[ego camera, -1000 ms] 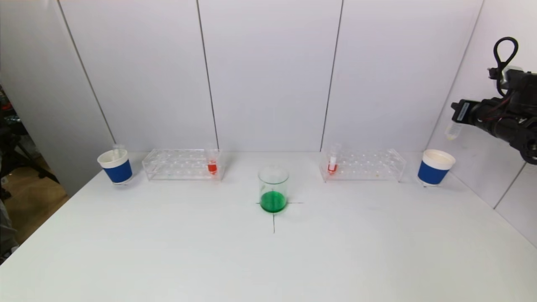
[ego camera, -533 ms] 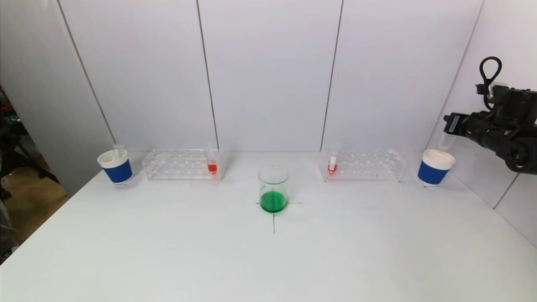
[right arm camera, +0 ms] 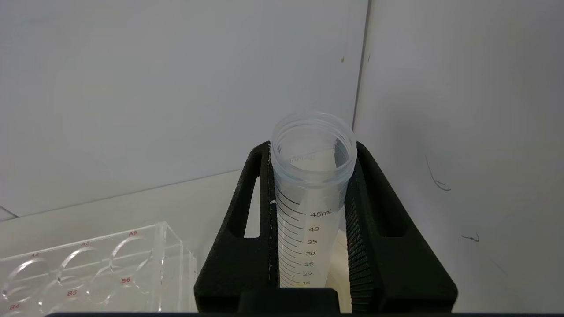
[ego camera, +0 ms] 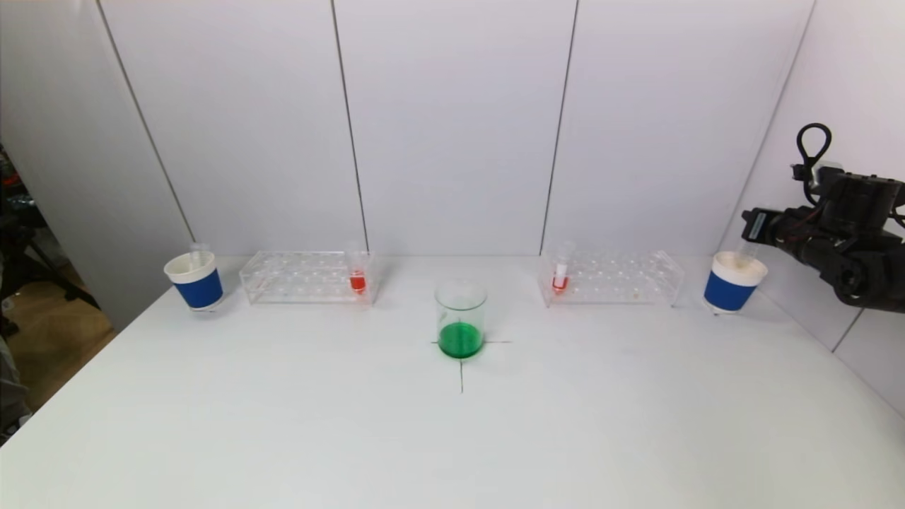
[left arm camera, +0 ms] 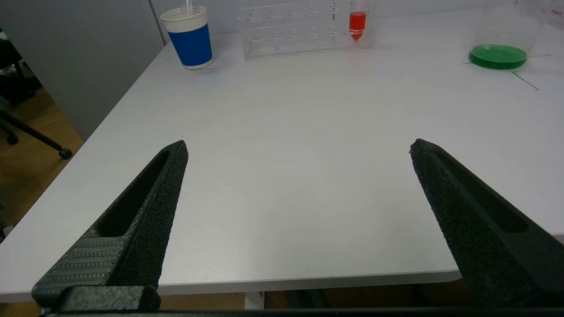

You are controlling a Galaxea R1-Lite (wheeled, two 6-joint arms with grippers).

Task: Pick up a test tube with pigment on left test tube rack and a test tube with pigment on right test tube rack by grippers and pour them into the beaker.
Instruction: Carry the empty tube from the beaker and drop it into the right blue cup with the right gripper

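My right gripper (ego camera: 751, 225) is shut on an empty clear test tube (right arm camera: 308, 198) and holds it upright over the right blue cup (ego camera: 734, 281), with the tube's lower end (ego camera: 746, 252) at the cup's mouth. The glass beaker (ego camera: 460, 318) with green liquid stands at the table's centre. A tube of red pigment (ego camera: 358, 279) stands in the left rack (ego camera: 304, 277), and another (ego camera: 560, 277) in the right rack (ego camera: 611, 278). My left gripper (left arm camera: 298, 144) is open and empty above the table's front left edge, out of the head view.
A blue cup (ego camera: 194, 281) holding a clear tube stands left of the left rack. The right wall is close behind the right gripper. The right rack's end (right arm camera: 88, 264) shows beside the held tube in the right wrist view.
My right gripper has come down and a little leftward with the empty tube, bringing the tube's lower end from above the right cup to its mouth. The left arm has not moved.
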